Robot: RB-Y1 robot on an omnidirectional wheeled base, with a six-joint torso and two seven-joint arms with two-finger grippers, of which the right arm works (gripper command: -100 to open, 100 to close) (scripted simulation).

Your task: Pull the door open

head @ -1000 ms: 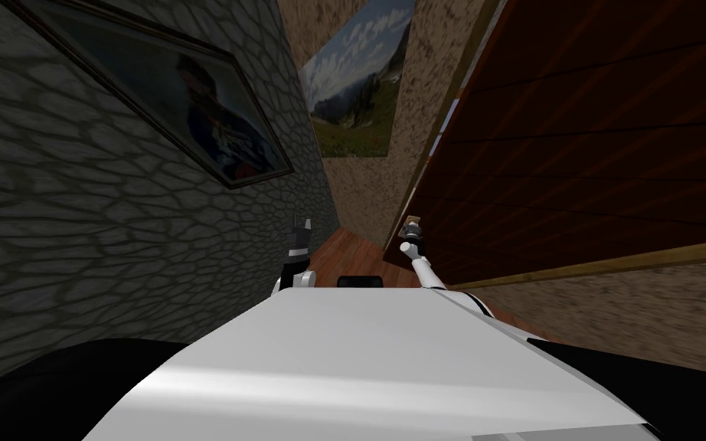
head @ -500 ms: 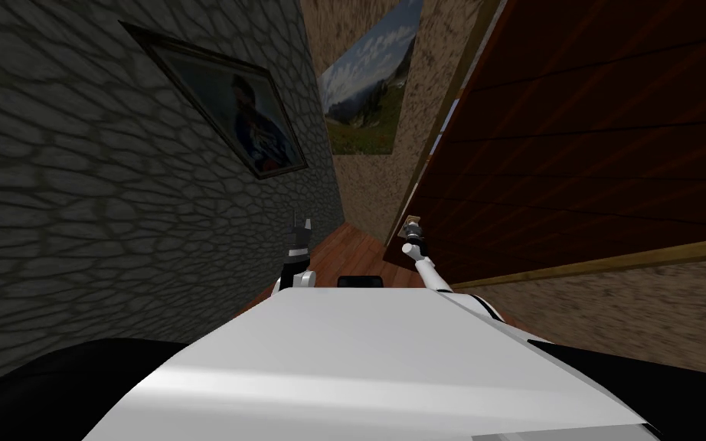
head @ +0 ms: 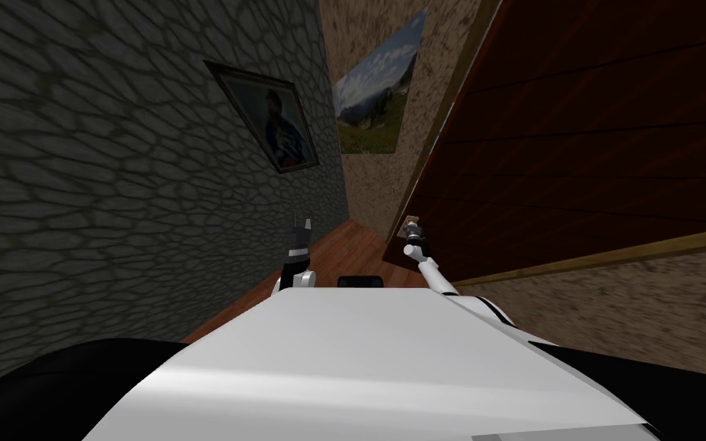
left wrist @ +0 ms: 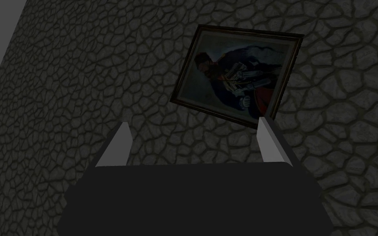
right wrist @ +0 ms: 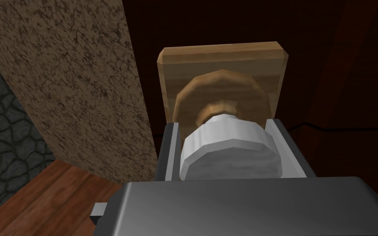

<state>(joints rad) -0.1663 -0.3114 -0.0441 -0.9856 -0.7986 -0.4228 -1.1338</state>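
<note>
**Right jaws clenched on the door knob**

The door [head: 589, 138] is dark reddish-brown with horizontal panel lines. The right arm [head: 429, 268] reaches to the door's free edge, where the right jaws grasp the knob [right wrist: 229, 149], a pale grey, faceted round piece. The two fingers [right wrist: 171, 151] press the knob's opposite sides, and it sits deep between them, close against the dark body of the jaws.

Behind the knob, on the door's face, are a tan round rosette [right wrist: 221, 92] and a rectangular light-wood backplate [right wrist: 225, 61]. Just beside the door's knob edge stands a speckled brown wall [right wrist: 73, 82]. A strip of reddish wooden floor [right wrist: 61, 192] lies at the door's foot.

A tan door frame [head: 451, 99] runs along that same edge. The door seems to stand slightly off the frame, though the wide lens makes this hard to judge. Beyond the door's knob edge, a landscape painting [head: 378, 99] hangs on the speckled wall.

The left arm [head: 295, 256] is raised well apart from the door, near the grey stone wall [head: 114, 191] that faces it. The left jaws are released, their fingers [left wrist: 116, 145] standing wide apart.
</note>
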